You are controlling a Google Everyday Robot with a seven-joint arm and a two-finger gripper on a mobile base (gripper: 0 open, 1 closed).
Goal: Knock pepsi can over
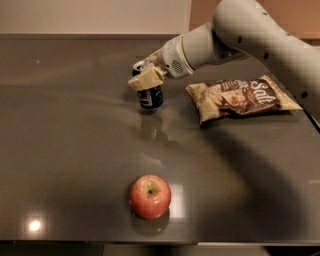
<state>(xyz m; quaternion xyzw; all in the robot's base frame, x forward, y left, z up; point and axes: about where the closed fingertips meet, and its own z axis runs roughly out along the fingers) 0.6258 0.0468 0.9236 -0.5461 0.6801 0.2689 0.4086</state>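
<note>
The pepsi can (pixel 150 97) is a small dark blue can with a silver top, held just off the dark table (pixel 75 130) a little left of the table's middle, toward the back. Only its lower body shows clearly. My gripper (pixel 144 76) comes in from the right on the pale arm and sits right at the can's top, covering its upper part with its tan fingertips (pixel 141 80). The can looks upright or tilted slightly.
A brown-and-tan chip bag (pixel 240 97) lies flat to the right of the can. A red apple (pixel 150 196) sits near the table's front edge. My arm (pixel 260 35) spans the upper right. A pale wall (pixel 90 15) runs behind the table.
</note>
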